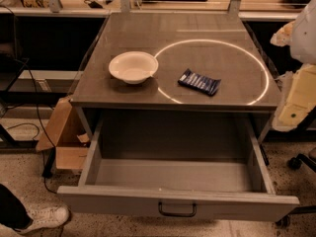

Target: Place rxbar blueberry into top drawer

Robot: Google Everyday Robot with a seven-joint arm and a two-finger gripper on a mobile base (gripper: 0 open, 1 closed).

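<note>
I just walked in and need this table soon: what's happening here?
Nothing is being handled yet. The rxbar blueberry lies on the tabletop right of a white bowl. The top drawer is pulled open and looks empty. The robot's end effector hangs at the right edge, off the tabletop, apart from the bar.

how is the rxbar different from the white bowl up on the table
The rxbar blueberry is dark blue, flat and rectangular; the white bowl is pale, round and hollow. The bar is much smaller than the bowl. The bar lies inside the bright ring of light; the bowl sits at the ring's left side. Both rest on the table above the open top drawer, untouched by the gripper, which hangs at the view's right edge.
</note>
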